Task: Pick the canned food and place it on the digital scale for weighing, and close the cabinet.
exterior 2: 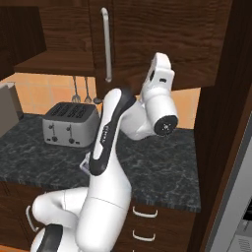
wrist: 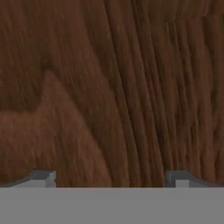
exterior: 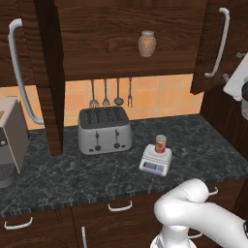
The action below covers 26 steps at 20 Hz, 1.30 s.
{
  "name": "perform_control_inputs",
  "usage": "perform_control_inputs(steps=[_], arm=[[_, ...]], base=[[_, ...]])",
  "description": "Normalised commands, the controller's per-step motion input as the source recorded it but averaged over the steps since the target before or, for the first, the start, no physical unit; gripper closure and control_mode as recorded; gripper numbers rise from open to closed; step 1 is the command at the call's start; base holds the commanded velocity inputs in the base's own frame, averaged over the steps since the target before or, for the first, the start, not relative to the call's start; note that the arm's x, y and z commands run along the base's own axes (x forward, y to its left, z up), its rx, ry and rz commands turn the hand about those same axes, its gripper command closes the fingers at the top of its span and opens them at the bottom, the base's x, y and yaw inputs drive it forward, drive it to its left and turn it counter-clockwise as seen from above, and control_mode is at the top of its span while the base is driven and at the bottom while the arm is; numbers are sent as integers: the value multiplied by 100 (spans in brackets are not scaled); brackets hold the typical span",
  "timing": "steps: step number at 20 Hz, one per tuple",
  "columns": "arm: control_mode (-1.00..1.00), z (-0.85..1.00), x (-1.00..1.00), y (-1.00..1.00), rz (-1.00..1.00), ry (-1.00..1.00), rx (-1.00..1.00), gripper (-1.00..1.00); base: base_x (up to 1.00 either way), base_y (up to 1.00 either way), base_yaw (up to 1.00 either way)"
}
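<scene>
Left door of the cabinet [exterior: 41, 72] swung open, right door ajar too. Can [exterior: 161, 144] already on the scale [exterior: 156, 160], well below the jaws. Gripper [wrist: 109, 179] empty, spread wide, probably pressing the right door's wood. Closing left.

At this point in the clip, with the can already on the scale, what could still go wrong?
1. The cabinet door stands open with the arm pressed near it; the end effector, fingers apart, faces bare wood, so a push might slip and leave the door ajar.
2. The left door also hangs open and may be forgotten.
3. The canned food stands on the small digital scale; an arm swing back over the counter could knock it off.
</scene>
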Motion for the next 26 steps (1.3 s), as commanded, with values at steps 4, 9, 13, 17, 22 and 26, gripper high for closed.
perform_control_inputs(steps=[4,9,13,17,22,26], arm=[[-100,0,80,21,0,0,-4,-100],[-100,0,96,21,-3,8,-2,-100],[-100,0,88,10,-6,1,-5,-100],[-100,-3,78,0,-6,6,-2,-100],[-100,-64,100,-1,0,17,-5,-100],[-100,-100,100,-1,0,38,-10,-100]], base=[[0,0,0],[0,0,0],[0,0,0],[0,0,0],[0,0,0],[0,0,0]])
